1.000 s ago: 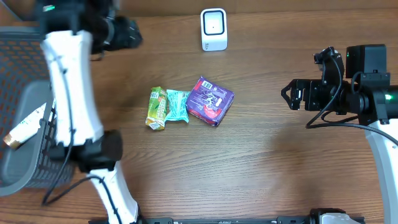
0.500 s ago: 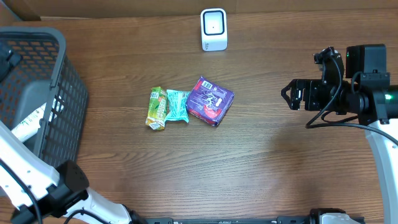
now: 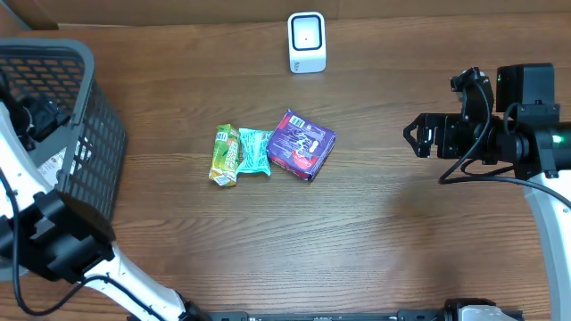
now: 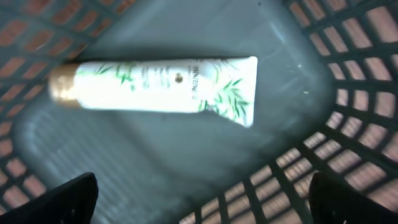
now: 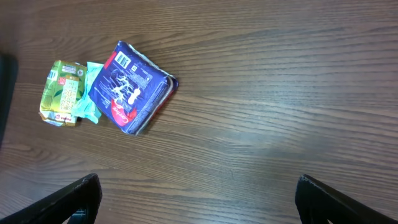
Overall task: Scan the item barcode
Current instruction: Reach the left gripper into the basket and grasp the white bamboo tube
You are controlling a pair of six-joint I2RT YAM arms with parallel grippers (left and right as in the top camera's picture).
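White tube (image 4: 155, 85), gold cap, leaf print: flat on basket (image 4: 348, 74) floor, ahead of left fingers (image 4: 56, 199), apart from them. Purple packet (image 5: 132, 87), teal packet (image 5: 88, 106) and green packet (image 5: 61, 93) touch in a row on worktop (image 5: 280, 93), well ahead of right fingers (image 5: 68, 199).

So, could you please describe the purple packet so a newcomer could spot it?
On the table, find the white scanner. Before it lie three packets in a row. The purple packet is rightmost and largest, beside the teal packet.

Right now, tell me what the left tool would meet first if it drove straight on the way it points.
The left tool would likely meet the white tube, or the basket floor beside it; depth is unclear.
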